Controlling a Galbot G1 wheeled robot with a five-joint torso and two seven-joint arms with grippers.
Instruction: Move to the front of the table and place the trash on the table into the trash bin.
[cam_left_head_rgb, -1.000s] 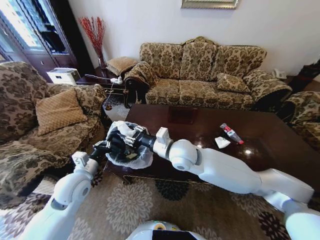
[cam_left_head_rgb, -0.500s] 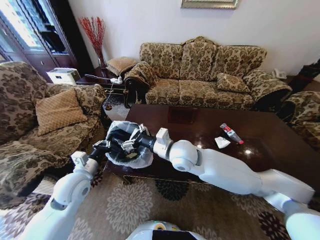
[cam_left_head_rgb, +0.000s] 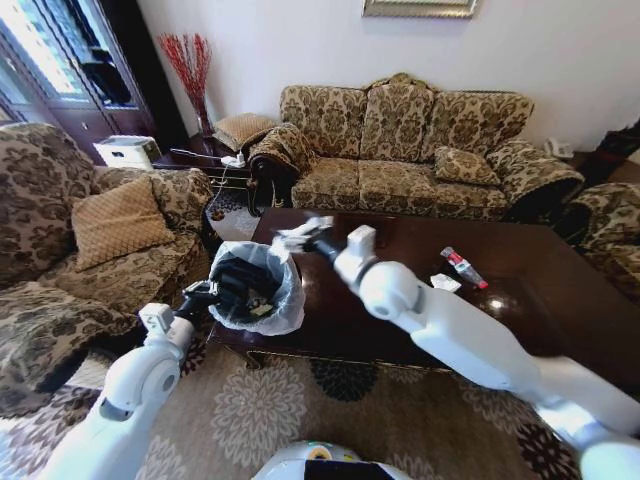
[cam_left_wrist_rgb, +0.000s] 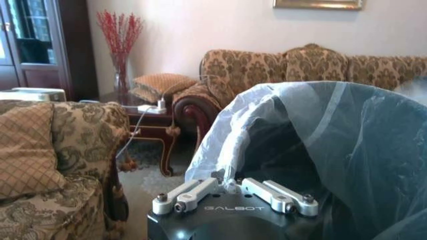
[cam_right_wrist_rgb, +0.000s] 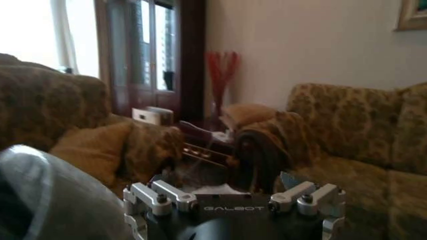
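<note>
Living room, sofas round the table (cam_left_head_rgb: 520, 300) | right gripper (cam_left_head_rgb: 300, 236) has moved sideways out of the bin (cam_left_head_rgb: 262, 290) since a second ago, fingers spread, empty: drop looks done | left gripper (cam_left_head_rgb: 207, 296) pinches the bin's near-left rim | bottle (cam_left_head_rgb: 462, 266) and white wad (cam_left_head_rgb: 443, 284) wait far right on table | bin's contents hard to read

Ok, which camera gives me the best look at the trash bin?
The head view: the whole trash bin shows, its open mouth and bag included, with the left gripper at its rim. The left wrist view shows only its bagged wall close up; the right wrist view only a blurred edge.
</note>
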